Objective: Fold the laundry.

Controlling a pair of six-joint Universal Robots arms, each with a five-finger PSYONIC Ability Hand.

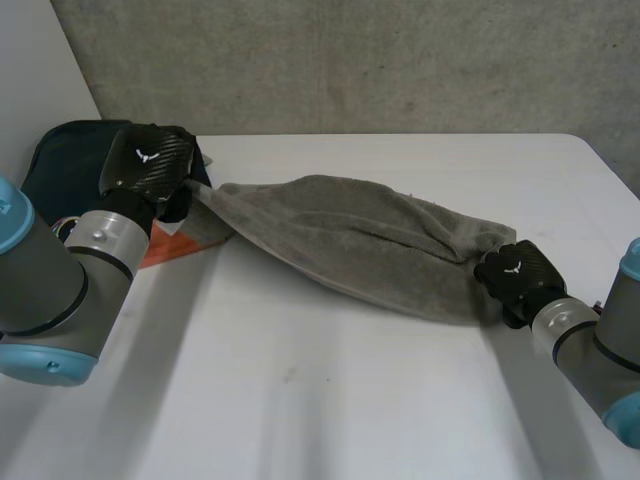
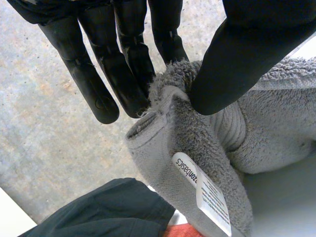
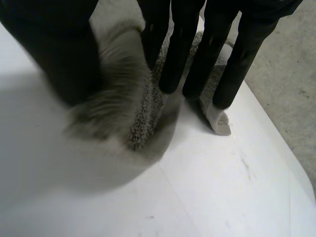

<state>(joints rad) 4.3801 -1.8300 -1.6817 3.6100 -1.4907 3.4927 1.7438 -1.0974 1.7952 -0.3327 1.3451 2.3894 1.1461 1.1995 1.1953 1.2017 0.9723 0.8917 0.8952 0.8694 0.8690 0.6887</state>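
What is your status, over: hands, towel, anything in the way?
Both ends pinched: left hand and right hand on the towel. It's bunched, stretched between them. Beside left hand, a dark cloth and an orange item.

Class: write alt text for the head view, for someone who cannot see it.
A grey towel stretches across a white table, the left hand pinching one end, the right hand gripping the other. A dark garment and an orange item lie beside the left arm.
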